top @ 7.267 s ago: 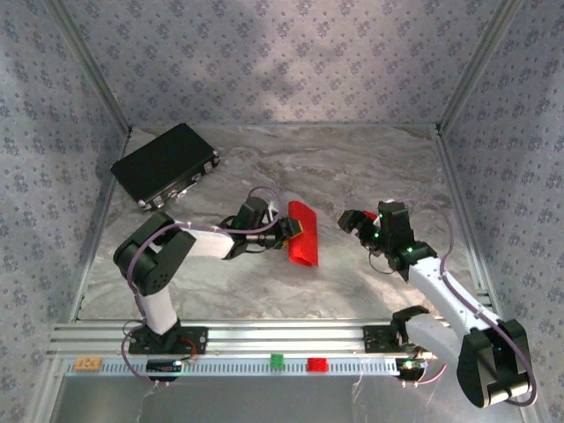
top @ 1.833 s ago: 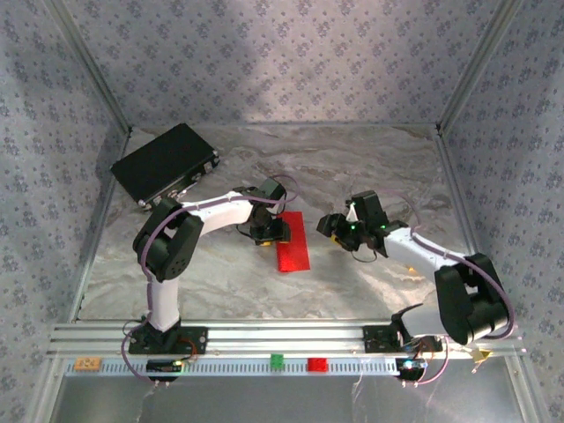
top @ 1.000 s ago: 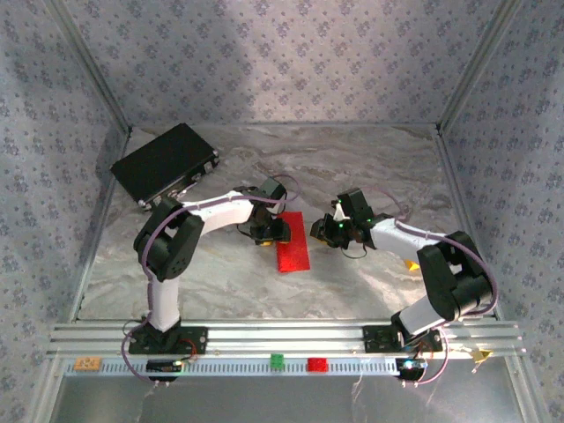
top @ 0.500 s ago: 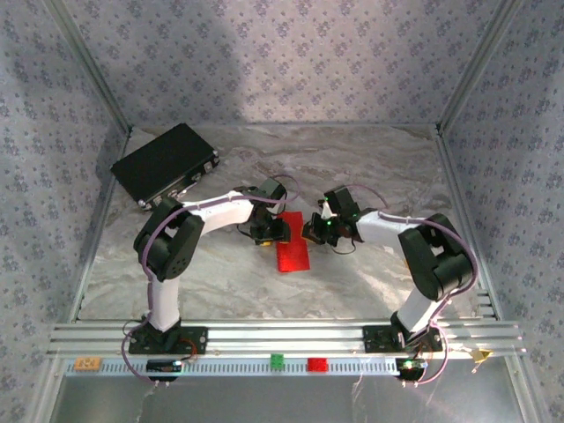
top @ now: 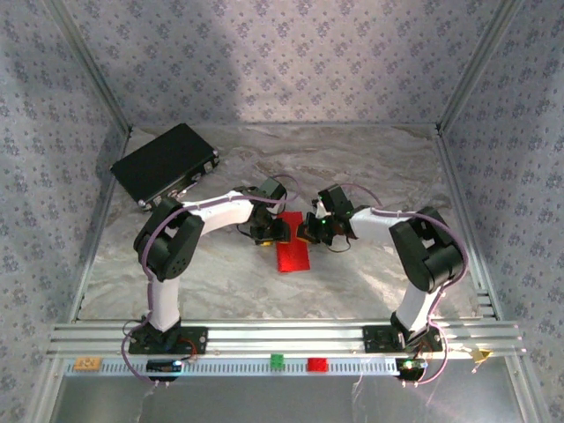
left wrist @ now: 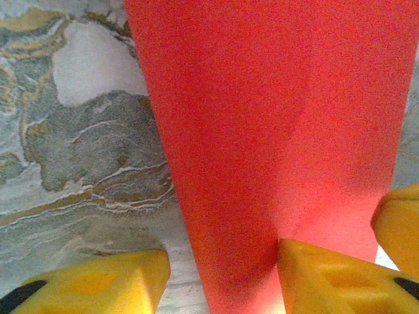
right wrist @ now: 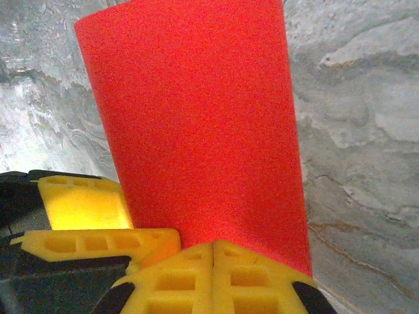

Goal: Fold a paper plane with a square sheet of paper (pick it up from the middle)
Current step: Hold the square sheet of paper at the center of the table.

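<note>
A thin bright red paper sheet (left wrist: 262,131) lies flat on the grey marbled bench (left wrist: 78,150), the left gripper's (left wrist: 222,265) parted yellow fingers (left wrist: 91,282) straddling one long edge.

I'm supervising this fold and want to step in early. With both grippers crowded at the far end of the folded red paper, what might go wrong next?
1. The left gripper and right gripper sit very close at one end of the square sheet of paper; their fingers may collide.
2. The left's open fingers straddle the paper's edge, so closing might crumple it.
3. The right's shut tips, if dragged, might skew the fold.
</note>
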Controlling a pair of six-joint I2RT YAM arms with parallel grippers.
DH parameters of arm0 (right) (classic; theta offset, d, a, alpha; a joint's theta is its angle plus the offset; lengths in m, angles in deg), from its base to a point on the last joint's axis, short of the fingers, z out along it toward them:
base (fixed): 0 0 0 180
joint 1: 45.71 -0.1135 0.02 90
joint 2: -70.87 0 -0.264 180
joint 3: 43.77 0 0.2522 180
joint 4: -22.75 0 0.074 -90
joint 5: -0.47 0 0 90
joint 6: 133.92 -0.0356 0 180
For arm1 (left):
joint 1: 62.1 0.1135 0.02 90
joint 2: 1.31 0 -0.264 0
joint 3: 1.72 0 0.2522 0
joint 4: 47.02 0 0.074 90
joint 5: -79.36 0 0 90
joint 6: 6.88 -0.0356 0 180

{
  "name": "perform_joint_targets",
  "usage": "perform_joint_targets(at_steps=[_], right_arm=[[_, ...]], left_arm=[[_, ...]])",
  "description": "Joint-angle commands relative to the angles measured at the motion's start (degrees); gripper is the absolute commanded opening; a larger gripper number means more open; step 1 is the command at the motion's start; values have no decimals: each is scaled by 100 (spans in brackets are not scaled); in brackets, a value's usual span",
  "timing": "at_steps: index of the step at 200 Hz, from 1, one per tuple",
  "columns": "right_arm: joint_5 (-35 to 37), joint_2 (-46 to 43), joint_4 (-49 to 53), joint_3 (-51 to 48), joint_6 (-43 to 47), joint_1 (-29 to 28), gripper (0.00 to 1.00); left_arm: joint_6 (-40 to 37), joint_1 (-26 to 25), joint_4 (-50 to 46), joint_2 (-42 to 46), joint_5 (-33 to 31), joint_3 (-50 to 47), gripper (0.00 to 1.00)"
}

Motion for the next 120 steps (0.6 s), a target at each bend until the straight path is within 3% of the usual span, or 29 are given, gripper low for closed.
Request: perform_joint_targets(at_steps=[1, 59, 120], right_arm=[[-194, 163, 12, 182, 149, -62, 0], [-107, 378, 239, 196, 316, -82, 0], [582, 380, 750, -201, 557, -80, 0]], left_arm=[[-121, -116, 574, -728, -211, -369, 51], [-96, -125, 608, -738, -197, -391, 51], [-41, -131, 691, -692, -134, -392, 51]])
